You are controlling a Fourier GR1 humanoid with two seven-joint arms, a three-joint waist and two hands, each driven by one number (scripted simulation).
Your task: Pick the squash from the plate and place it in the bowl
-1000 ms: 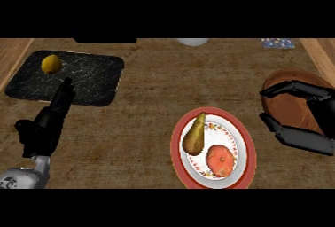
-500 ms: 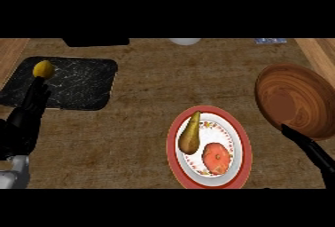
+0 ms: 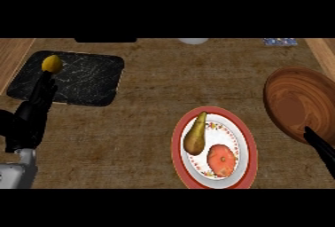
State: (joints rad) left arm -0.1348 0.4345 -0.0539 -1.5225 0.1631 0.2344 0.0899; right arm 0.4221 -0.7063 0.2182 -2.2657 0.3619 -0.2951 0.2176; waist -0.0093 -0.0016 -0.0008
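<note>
The squash (image 3: 195,135), olive-brown and pear-shaped, lies on the left side of a white plate with a red rim (image 3: 245,133) at lower centre. A round orange-red fruit (image 3: 222,159) sits beside it on the same plate. The brown wooden bowl (image 3: 297,103) stands at the right edge. My right hand (image 3: 319,145) shows only as straight dark fingers at the lower right, just below the bowl's rim, open and holding nothing. At the far left, well away from the plate, my left hand (image 3: 30,119) rests open with fingers pointing up.
A dark stone board (image 3: 82,80) lies at the upper left with a yellow lemon (image 3: 52,64) on its left end. A pale round object (image 3: 193,41) and a small patterned item (image 3: 280,41) sit at the counter's back edge.
My right hand has dropped from over the bowl to the lower right edge, so the bowl is uncovered. The left hand has drifted left, its fingers still straight.
</note>
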